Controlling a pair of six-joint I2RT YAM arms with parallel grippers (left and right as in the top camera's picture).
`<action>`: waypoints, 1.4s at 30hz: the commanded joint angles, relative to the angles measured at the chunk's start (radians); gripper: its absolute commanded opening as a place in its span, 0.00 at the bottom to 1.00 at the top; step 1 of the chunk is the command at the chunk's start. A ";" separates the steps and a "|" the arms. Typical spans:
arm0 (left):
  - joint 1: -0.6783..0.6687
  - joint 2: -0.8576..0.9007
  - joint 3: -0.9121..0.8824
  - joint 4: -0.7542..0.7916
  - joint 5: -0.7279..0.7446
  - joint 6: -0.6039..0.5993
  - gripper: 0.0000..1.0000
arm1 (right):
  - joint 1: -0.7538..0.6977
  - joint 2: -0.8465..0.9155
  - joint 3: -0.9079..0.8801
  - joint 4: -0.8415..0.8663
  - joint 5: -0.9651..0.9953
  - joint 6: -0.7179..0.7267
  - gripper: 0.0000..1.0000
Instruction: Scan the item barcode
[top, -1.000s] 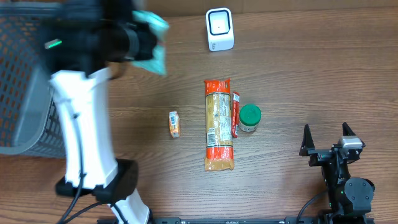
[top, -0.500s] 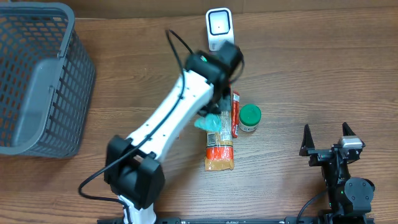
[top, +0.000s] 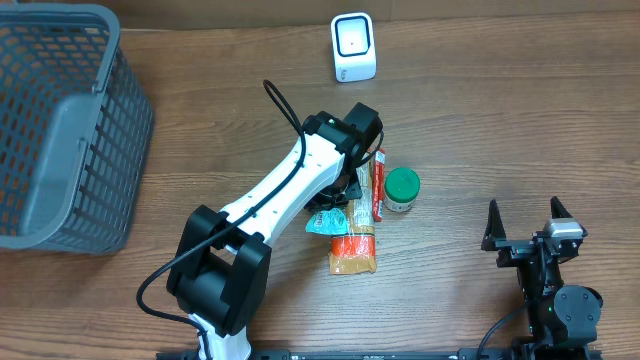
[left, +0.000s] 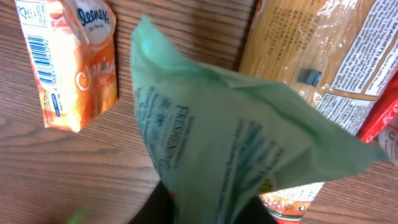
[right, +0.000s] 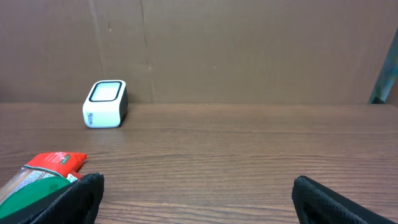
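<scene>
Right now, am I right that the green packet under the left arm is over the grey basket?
Not quite: the green packet is by the pasta packet, beside the orange tissue pack, well away from the grey basket. The overhead view shows it.

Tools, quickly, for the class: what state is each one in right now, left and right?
Left tool: mostly hidden behind the green packet; open or closed cannot be told.
Right tool: open, holding nothing.
</scene>
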 joint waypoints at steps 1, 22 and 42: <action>0.006 -0.007 -0.004 0.001 -0.025 -0.023 0.56 | -0.005 -0.010 -0.011 0.007 0.001 -0.001 1.00; 0.154 -0.142 0.366 -0.179 -0.046 0.188 0.72 | -0.005 -0.010 -0.011 0.007 0.001 -0.001 1.00; 0.626 -0.296 0.360 -0.287 -0.235 0.362 0.07 | -0.006 -0.010 -0.011 0.007 0.001 -0.001 1.00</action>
